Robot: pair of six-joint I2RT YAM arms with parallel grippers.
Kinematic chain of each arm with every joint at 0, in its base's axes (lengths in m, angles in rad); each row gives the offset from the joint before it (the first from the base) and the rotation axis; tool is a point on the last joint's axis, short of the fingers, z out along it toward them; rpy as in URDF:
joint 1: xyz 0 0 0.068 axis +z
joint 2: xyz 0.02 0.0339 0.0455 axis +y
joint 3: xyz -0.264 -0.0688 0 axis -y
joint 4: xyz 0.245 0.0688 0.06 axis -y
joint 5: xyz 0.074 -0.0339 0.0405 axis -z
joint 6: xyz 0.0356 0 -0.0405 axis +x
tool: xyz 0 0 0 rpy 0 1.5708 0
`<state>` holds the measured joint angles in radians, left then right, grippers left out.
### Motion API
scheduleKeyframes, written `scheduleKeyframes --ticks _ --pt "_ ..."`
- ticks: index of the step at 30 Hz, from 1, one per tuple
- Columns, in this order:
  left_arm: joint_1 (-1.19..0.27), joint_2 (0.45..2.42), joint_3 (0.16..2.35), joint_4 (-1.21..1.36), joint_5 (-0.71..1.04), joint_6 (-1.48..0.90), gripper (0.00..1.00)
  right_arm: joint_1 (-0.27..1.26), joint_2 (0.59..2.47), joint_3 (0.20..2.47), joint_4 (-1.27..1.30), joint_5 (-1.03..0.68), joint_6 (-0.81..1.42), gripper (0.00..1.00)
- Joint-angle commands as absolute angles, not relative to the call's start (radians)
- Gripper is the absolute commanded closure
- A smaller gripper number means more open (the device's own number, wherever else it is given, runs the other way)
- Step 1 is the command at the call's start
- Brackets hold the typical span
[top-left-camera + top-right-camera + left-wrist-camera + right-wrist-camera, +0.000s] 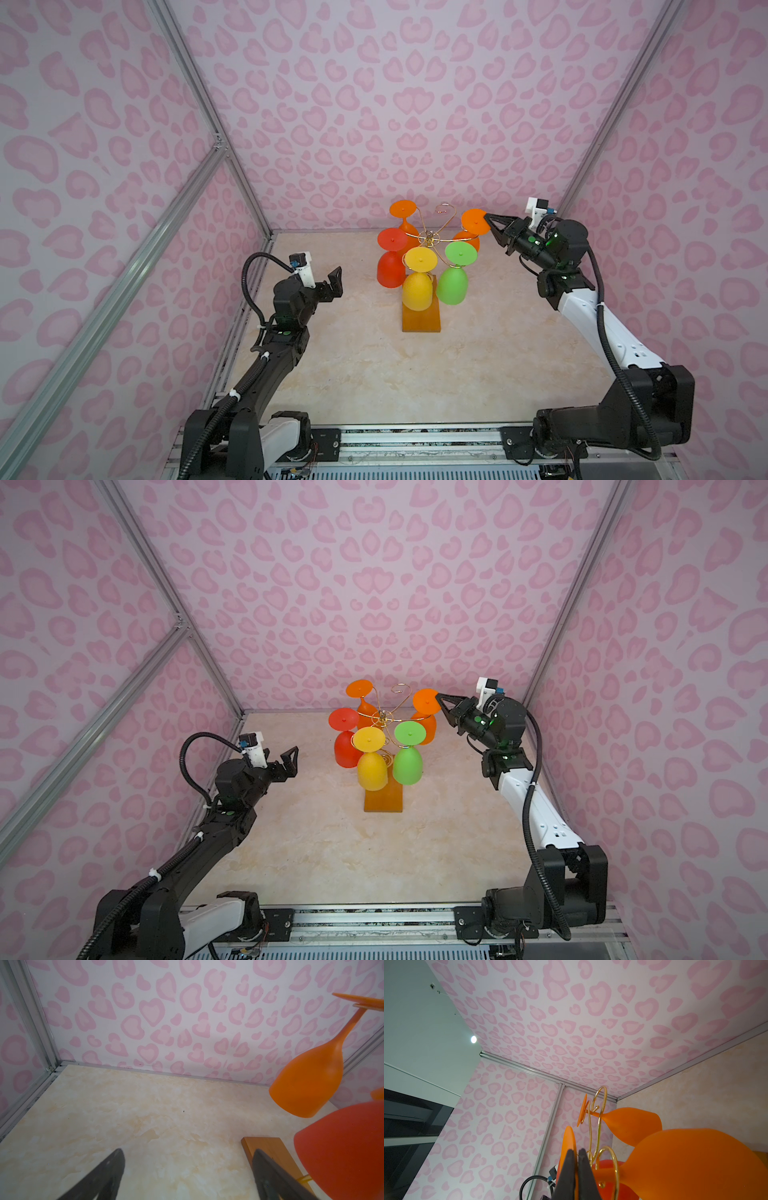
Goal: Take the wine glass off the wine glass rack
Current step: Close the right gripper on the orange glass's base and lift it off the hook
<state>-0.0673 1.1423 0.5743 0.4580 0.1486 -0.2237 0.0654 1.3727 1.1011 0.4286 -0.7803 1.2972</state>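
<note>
In both top views the amber wooden base [420, 322] of the gold wire wine glass rack [429, 237] is mostly covered by the yellow plastic wine glass [417, 291] and the green plastic wine glass [452, 286]. Left wrist view: the red plastic wine glass [342, 1147] gets chopped by the frame edge, and the fingers [104, 1172] of the left gripper [188, 1150] are blurred and cropped. Right wrist view: the nearer orange plastic wine glass [695, 1163] is cropped too, its foot rim partly hidden by the pinched fingers [566, 1172] of the right gripper [576, 1150].
</note>
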Motion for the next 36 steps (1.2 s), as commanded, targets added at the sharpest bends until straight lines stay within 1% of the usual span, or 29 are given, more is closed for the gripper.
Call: scheduleKeyframes --ticks 1,10,18,36 --pt "-0.067 1.149 0.591 0.471 0.146 -0.216 0.03 0.067 1.356 1.091 0.423 -0.804 1.273 1.0" --pt "-0.068 1.15 0.591 0.471 0.147 -0.218 0.03 0.082 1.322 1.092 0.352 -0.81 1.235 1.0" --pt "-0.068 1.149 0.591 0.471 0.149 -0.218 0.03 0.126 1.344 1.116 0.331 -0.799 1.219 1.0" --pt "-0.07 1.149 0.584 0.463 0.144 -0.212 0.03 0.135 1.524 1.285 0.354 -0.81 1.224 1.0"
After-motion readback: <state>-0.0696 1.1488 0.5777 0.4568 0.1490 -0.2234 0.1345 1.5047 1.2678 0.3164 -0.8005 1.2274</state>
